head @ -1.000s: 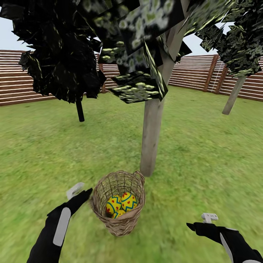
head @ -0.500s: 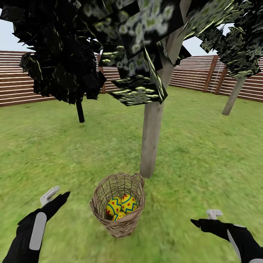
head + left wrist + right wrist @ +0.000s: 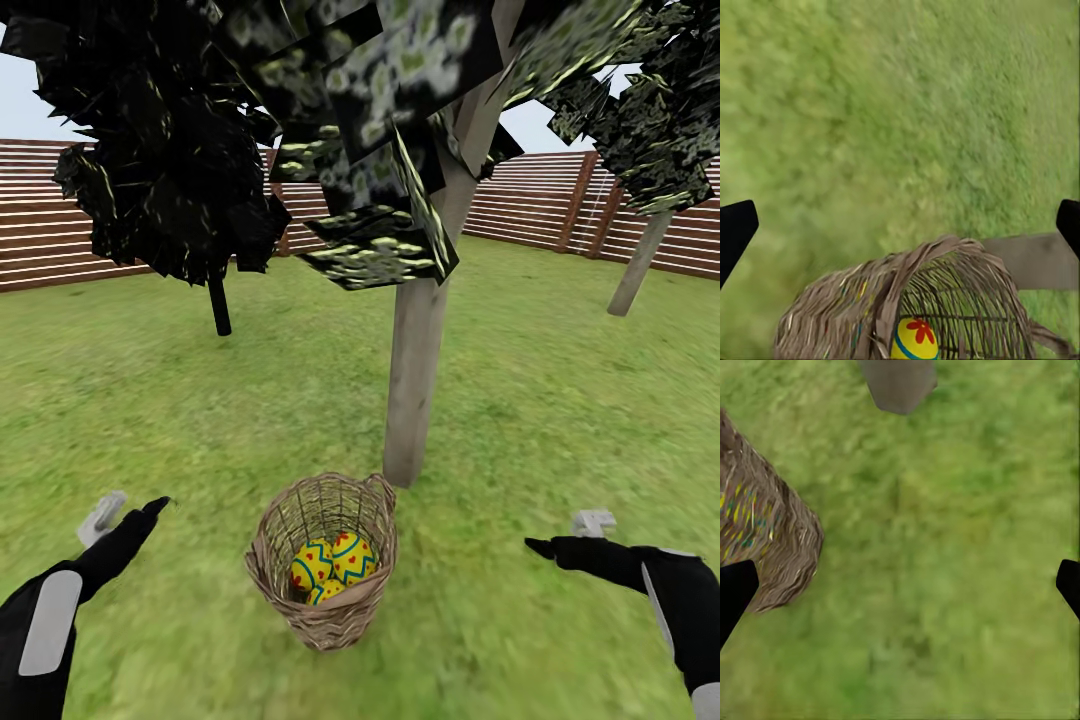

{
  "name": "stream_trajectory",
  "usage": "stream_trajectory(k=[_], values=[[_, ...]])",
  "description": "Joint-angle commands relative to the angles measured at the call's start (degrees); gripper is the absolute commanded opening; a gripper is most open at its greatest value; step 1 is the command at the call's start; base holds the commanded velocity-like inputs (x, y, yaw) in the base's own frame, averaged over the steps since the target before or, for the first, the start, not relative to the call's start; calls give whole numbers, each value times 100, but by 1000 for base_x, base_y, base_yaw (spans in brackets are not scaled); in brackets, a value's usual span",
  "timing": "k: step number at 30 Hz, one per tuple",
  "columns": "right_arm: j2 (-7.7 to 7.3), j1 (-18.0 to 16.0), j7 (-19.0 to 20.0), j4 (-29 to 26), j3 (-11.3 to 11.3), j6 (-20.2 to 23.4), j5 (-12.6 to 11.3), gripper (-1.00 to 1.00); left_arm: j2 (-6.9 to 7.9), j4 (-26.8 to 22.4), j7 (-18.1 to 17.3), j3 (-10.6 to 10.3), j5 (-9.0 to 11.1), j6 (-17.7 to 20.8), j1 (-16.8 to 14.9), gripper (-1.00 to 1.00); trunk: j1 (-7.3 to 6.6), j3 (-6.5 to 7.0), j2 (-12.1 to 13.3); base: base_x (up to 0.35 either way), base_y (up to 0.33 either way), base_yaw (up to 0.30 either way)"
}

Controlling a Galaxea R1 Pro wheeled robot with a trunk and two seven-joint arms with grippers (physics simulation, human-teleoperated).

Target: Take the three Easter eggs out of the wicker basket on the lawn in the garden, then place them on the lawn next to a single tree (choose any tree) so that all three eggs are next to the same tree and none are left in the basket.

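Easter eggs: all three sit in the wicker basket, which stands upright on the lawn just in front of the pale-trunked tree. Basket, eggs and tree hold the same spots as 0.5 s ago; the camera is steady over that interval.

Diffs vs earlier frames:
- left gripper has swung out away from the basket. 1.0 s ago it was right at the rim, 0.5 s ago near it, and it now sits well apart on the basket's left side.
- right gripper has risen slightly and stays well apart on the basket's right side.

No readable writing or labels anywhere.

Containers: the basket is the only one. The head view shows two eggs plainly and a third partly tucked below them. The left wrist view looks across the basket rim at one egg with a red spot, with the tree trunk just behind the basket.

End effectors:
- left: fingertips sit at opposite frame edges, jaws spread wide, nothing held.
- right: fingertips likewise far apart, nothing held; basket wall is to one side, trunk base beyond.

Background: dark thin-trunked tree and slatted fence lie well beyond the basket.
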Motion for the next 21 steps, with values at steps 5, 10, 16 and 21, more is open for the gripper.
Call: stream_trajectory(k=[5, 10, 16, 21], values=[[140, -5, 52, -288, 22, 105, 76, 100, 30, -26, 36, 8, 288, -174, -23, 100, -1, -6, -2, 0, 0, 0], [252, -6, 15, -322, 169, 100, 131, 100, -73, 267, 10, -52, 403, -594, -27, 100, -1, -3, -2, 0, 0, 70], [388, -6, -110, -370, 588, 118, 132, 100, -24, 283, 9, -11, 421, -737, -27, 100, -1, 5, -2, 0, 0, 258], [421, -4, -123, -393, 644, 129, 110, 100, -44, 317, 12, -42, 420, -782, -27, 100, -1, 6, -2, 0, 0, 287]])
